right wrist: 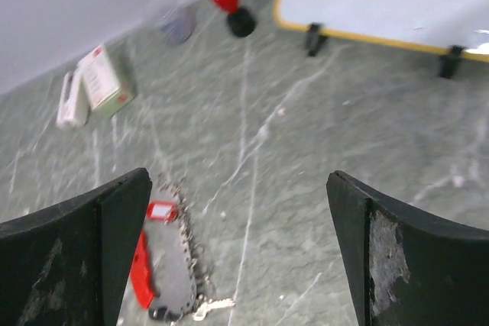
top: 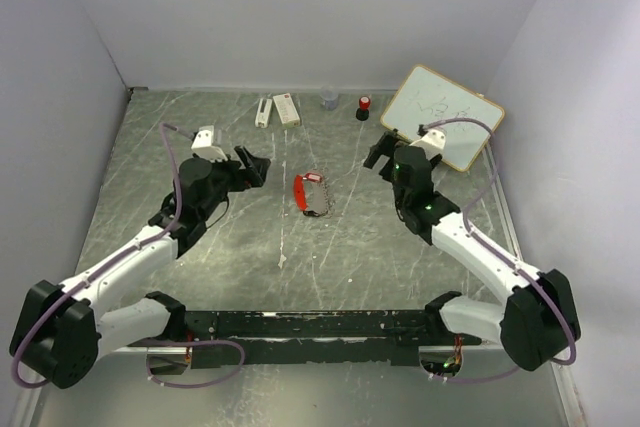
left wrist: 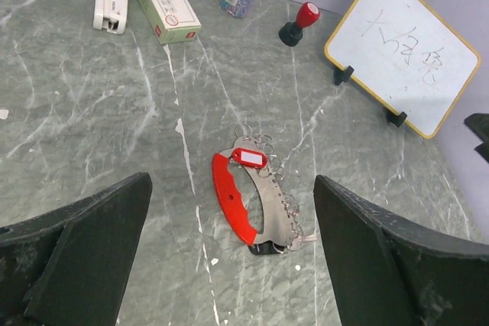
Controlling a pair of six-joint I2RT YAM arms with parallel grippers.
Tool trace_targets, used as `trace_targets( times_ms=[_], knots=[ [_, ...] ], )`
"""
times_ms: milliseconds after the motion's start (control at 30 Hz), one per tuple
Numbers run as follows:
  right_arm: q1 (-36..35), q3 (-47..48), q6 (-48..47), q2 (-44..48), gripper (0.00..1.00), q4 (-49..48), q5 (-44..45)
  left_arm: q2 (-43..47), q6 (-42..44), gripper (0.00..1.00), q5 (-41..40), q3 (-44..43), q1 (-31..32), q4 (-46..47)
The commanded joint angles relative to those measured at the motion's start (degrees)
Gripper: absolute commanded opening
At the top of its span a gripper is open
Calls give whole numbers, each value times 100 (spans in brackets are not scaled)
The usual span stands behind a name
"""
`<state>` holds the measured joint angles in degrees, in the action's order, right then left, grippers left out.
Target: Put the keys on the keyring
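Observation:
The keyring [top: 314, 195] lies flat mid-table: a curved grey plate [left wrist: 269, 196] with a red oblong fob [left wrist: 228, 195] and several small silver rings along its edge. A key's red tag with a white label [left wrist: 248, 158] rests at its far end. A black tag [left wrist: 267, 248] and a small silver key [left wrist: 306, 240] lie at its near end. It also shows in the right wrist view [right wrist: 172, 272]. My left gripper [top: 252, 165] is open and empty, left of the keyring. My right gripper [top: 380, 152] is open and empty, to its right. Neither touches it.
A whiteboard [top: 442, 115] stands at the back right. A red-capped black stamp [top: 364, 107], a small clear jar [top: 329, 99], a white box [top: 286, 108] and a white stapler [top: 262, 111] line the back wall. Walls close in the table on three sides.

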<state>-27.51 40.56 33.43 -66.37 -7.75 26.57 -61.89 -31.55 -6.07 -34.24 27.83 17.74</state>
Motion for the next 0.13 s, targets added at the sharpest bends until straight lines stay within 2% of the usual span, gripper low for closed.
trace_targets(
  times_ms=[0, 100],
  knots=[
    [-35, 434, 450, 174, 98, 1151, 1602, 119, -16, 98, -76, -79, -7, 34],
    [-44, 206, 345, 590, 100, 970, 1622, 153, -32, 98, -44, -92, -9, -26]
  ],
)
